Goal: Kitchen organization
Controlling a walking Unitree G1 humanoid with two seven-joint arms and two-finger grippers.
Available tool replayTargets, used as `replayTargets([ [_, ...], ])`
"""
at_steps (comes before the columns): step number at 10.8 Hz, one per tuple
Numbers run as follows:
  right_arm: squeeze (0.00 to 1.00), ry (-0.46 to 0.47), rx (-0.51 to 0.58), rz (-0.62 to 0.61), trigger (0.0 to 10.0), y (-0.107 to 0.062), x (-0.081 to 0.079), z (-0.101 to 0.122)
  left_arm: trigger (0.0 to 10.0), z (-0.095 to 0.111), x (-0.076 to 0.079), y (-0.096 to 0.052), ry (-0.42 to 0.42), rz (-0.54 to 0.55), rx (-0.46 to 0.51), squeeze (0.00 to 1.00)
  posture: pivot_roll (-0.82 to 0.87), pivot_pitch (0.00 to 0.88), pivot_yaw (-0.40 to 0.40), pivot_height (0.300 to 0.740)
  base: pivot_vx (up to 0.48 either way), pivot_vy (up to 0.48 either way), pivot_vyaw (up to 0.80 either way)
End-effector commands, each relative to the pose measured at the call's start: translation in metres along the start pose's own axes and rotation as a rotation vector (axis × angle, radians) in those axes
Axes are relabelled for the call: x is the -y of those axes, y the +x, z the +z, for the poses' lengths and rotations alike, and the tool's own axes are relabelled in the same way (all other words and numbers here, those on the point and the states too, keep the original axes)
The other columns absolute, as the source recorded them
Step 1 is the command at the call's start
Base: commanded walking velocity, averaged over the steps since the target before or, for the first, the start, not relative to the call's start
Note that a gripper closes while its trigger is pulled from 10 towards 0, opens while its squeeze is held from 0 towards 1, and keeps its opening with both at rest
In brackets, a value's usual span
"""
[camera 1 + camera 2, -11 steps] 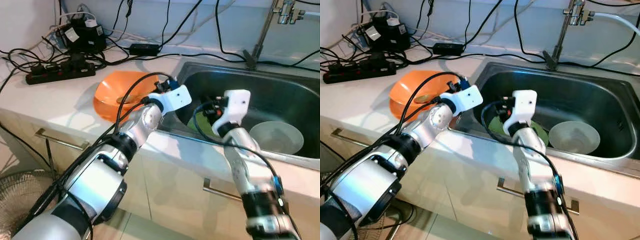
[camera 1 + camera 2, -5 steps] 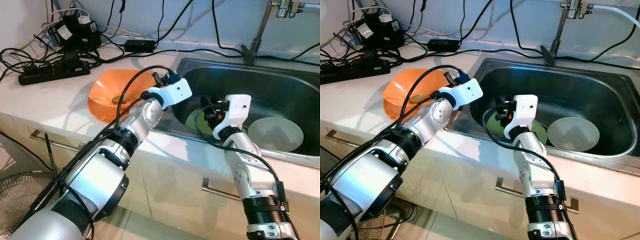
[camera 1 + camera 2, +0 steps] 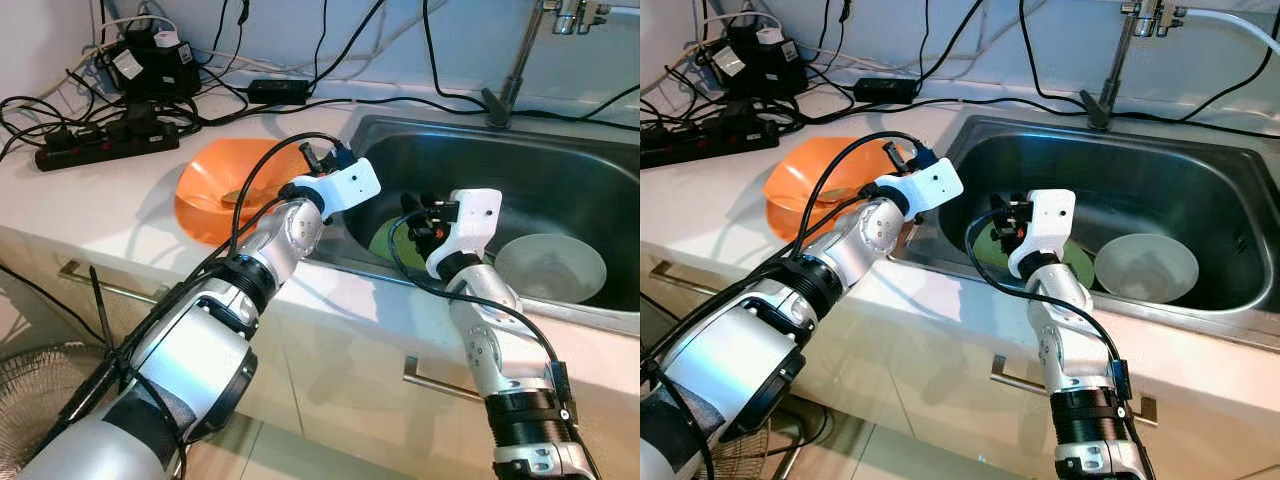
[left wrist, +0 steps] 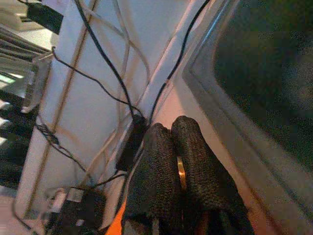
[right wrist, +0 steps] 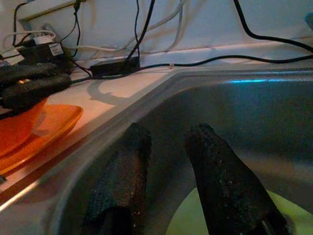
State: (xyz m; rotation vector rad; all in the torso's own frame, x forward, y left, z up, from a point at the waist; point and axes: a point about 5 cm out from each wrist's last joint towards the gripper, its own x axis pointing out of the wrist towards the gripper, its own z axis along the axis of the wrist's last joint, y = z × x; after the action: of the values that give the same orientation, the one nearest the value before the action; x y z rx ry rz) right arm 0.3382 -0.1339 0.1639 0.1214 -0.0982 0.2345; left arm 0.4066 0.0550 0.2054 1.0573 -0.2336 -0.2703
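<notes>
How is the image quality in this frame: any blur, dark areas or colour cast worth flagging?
Left eye view: sharp, evenly lit, soft arm shadows on the counter. Left wrist view: grainy, sink nearly black, orange cast from the orange bowl beside the left gripper. Right wrist view: dim, the right gripper fingers soft, blue glint on the sink wall.

An orange bowl is tilting on the counter (beside the sink); a green plate and white bowl are lying in the basin.
</notes>
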Motion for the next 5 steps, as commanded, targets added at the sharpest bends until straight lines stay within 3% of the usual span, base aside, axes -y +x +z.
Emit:
replayTargets([
  [1, 0.0, 0.005, 0.023, 0.0, 10.0, 0.004, 0.0, 0.006, 0.0, 0.007, -0.019, 0.005, 0.049, 0.065, 0.023, 0.0, 0.11, 0.039, 0.067, 0.74, 0.0, 0.0, 0.0],
  [3, 0.0, 0.004, 0.019, 0.014, 10.0, 0.008, -0.004, 0.004, 0.0, 0.014, -0.031, 0.007, 0.124, 0.11, 0.054, 0.0, 0.12, 0.021, 0.059, 0.74, 0.0, 0.0, 0.0],
  [5, 0.0, -0.003, 0.025, 0.022, 10.0, 0.011, -0.006, 0.004, 0.0, 0.034, -0.045, 0.008, 0.142, 0.189, 0.166, 0.0, 0.13, 0.0, 0.055, 0.74, 0.0, 0.0, 0.0],
])
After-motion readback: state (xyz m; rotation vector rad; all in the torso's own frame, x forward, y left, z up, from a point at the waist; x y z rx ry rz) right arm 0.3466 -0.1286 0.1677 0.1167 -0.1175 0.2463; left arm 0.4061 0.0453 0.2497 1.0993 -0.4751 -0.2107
